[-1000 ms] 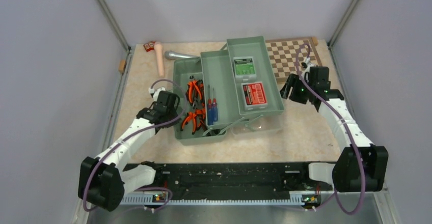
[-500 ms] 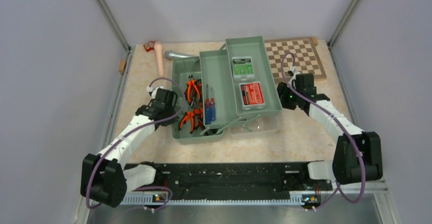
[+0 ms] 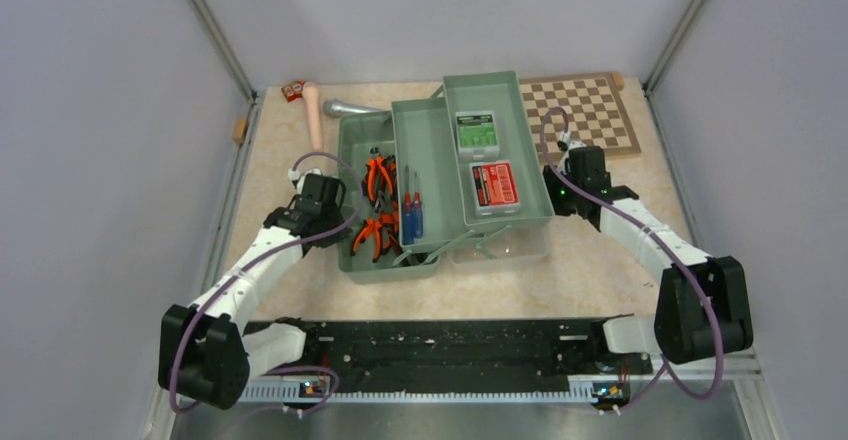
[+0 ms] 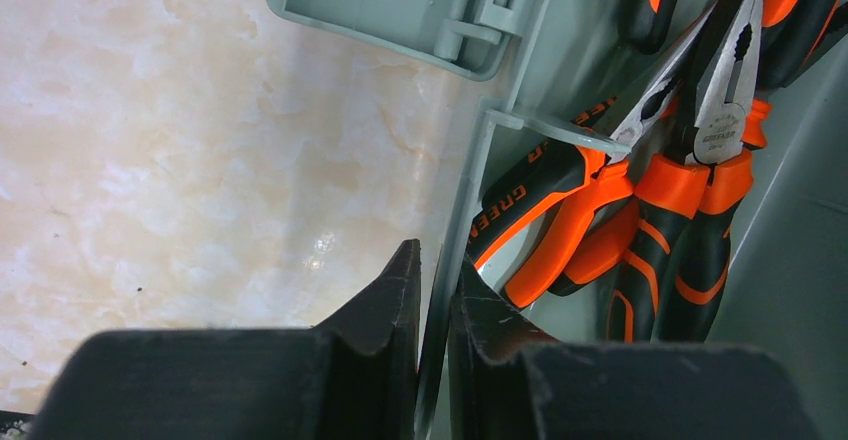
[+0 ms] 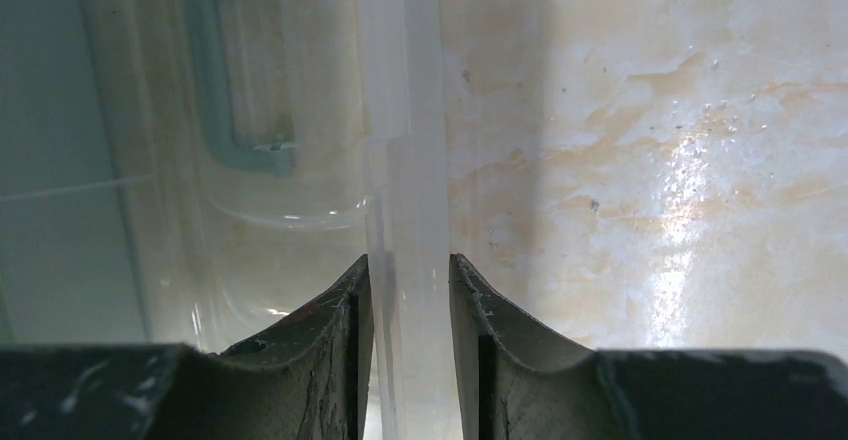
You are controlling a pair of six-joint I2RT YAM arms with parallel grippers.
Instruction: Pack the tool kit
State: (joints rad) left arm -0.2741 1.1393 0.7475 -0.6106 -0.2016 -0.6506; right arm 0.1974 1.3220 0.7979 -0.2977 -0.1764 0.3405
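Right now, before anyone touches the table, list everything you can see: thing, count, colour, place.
toolbox: one, sage green, table centre, open
trays: two, sage green, raised over the toolbox
pliers: at least three, orange and black, toolbox bottom, left side
screwdrivers: two, blue and red, just right of the pliers
green box: one, right tray, far end
red box: one, right tray, near end
lid: one, translucent, low beside the right tray
chessboard: one, brown and cream, far right
microphone: one, silver, behind the toolbox
beige cylinder: one, far left
left gripper: black, closed on the toolbox's left wall
right gripper: black, fingers either side of the lid's edge
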